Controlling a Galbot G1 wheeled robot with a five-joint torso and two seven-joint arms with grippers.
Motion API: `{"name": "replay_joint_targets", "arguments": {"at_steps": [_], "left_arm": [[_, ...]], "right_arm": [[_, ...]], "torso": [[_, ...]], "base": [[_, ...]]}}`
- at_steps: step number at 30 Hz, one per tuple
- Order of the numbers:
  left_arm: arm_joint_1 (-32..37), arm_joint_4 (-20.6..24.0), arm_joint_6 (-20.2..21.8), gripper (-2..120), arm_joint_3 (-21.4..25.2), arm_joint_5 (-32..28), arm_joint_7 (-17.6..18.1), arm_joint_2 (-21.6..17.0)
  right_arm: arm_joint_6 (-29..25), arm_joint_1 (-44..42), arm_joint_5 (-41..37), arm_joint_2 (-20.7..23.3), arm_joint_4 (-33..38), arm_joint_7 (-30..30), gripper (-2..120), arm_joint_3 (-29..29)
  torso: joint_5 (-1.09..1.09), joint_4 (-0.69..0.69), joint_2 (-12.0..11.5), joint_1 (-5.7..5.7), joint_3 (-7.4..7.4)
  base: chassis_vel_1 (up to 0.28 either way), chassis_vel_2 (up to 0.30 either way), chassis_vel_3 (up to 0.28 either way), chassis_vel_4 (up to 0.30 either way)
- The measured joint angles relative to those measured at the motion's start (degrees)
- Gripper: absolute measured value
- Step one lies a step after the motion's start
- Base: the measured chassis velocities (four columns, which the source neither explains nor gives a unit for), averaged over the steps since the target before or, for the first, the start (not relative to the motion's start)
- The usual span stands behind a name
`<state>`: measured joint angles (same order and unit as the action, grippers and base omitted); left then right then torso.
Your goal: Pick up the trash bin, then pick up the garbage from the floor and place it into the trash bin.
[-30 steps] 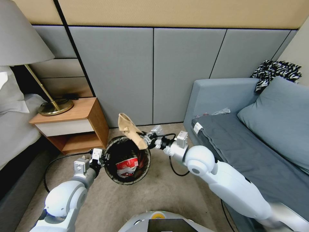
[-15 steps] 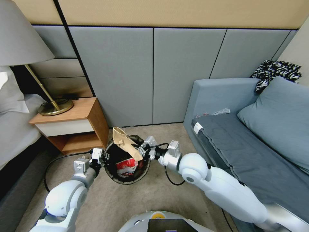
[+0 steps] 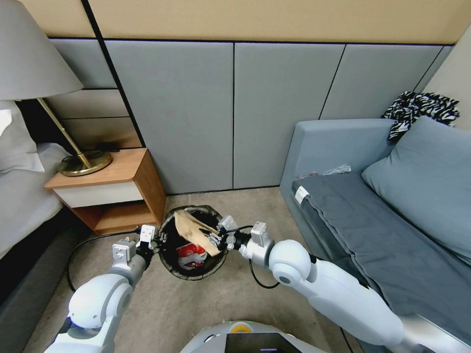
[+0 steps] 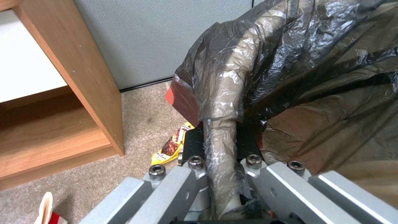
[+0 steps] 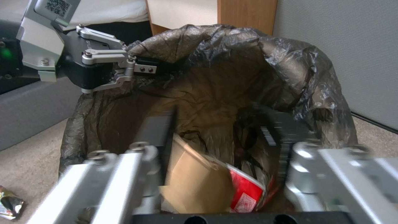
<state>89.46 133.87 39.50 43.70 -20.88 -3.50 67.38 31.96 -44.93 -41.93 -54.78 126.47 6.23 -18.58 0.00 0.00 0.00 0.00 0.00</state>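
Tan paper bag [image 3: 195,231] hangs over the trash bin's [image 3: 189,273] mouth. The right gripper [image 3: 214,239] at three o'clock has its fingers spread, so it drops inside. The left gripper [image 3: 156,243] at nine o'clock pinches the rim, steadying the bin off the floor [image 3: 230,304].

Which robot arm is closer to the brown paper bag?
Right. The right tool has let go of the paper bag over the trash bin. The left tool grips the bin's rim.

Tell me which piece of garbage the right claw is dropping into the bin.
The tan paper bag; the red-and-white cup lies inside the trash bin already.
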Motion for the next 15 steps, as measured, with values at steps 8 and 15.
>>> {"name": "replay_joint_targets", "arguments": {"at_steps": [8, 15], "left_arm": [[-0.21, -0.21, 0.00, 1, -0.02, -0.01, -0.07, -0.01], [-0.25, -0.31, 0.00, 1, -0.05, 0.00, -0.11, 0.06]], "right_arm": [[-0.09, -0.12, 0.05, -0.11, 0.19, 0.34, 86, 0.17], [-0.88, -0.24, 1.40, -0.24, -0.12, 0.43, 100, 0.34]], "torso": [[0.00, 0.00, 0.00, 0.00, 0.00], [0.00, 0.00, 0.00, 0.00, 0.00]], "base": [[0.000, 0.000, 0.000, 0.000], [0.000, 0.000, 0.000, 0.000]]}}
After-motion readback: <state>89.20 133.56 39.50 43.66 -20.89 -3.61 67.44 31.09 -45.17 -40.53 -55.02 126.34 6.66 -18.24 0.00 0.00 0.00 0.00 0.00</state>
